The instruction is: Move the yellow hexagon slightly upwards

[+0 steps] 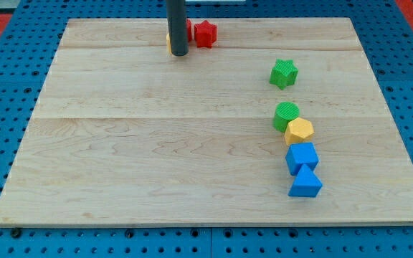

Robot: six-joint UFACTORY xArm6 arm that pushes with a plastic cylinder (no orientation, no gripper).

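Note:
The yellow hexagon (300, 131) lies at the view's right on the wooden board (156, 143). It touches the green round block (286, 115) at its upper left, and the blue cube (302, 157) sits just below it. My tip (179, 53) stands near the view's top, left of centre, far up and left of the hexagon. Right by the rod are a red block (204, 34) and a partly hidden yellow block (168, 40).
A green star block (284, 73) lies above the green round block. A blue triangle block (305, 182) lies below the blue cube. The board rests on a blue pegboard (6, 107).

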